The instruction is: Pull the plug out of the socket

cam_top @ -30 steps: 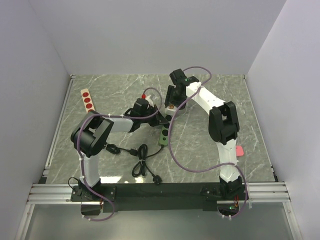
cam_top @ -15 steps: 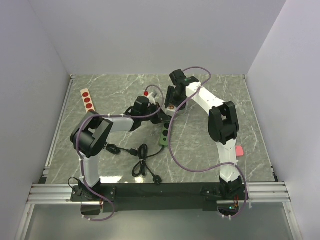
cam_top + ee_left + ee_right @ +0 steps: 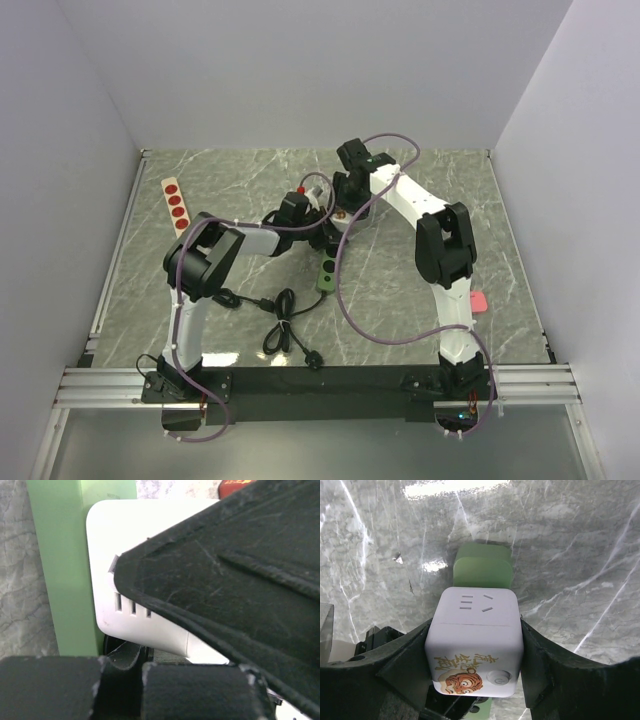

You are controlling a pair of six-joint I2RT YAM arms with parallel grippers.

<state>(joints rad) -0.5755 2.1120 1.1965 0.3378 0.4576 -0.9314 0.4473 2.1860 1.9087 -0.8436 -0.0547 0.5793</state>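
Observation:
A white cube socket with a tiger picture sits on one end of a green power strip. My right gripper is shut on the cube, one black finger on each side. In the top view the right gripper covers the cube, and the strip lies just below it. My left gripper is pressed on the strip just in front of the cube. In the left wrist view the cube and the strip fill the frame. The left fingers look nearly together over something dark.
A black cable with plugs lies coiled in front of the strip. A wooden bar with red discs lies at the back left. A pink object lies at the right. Purple arm cables hang over the middle.
My left arm has reached right and further back, bringing its gripper down onto the strip in front of the cube. The right gripper has stayed on the cube.

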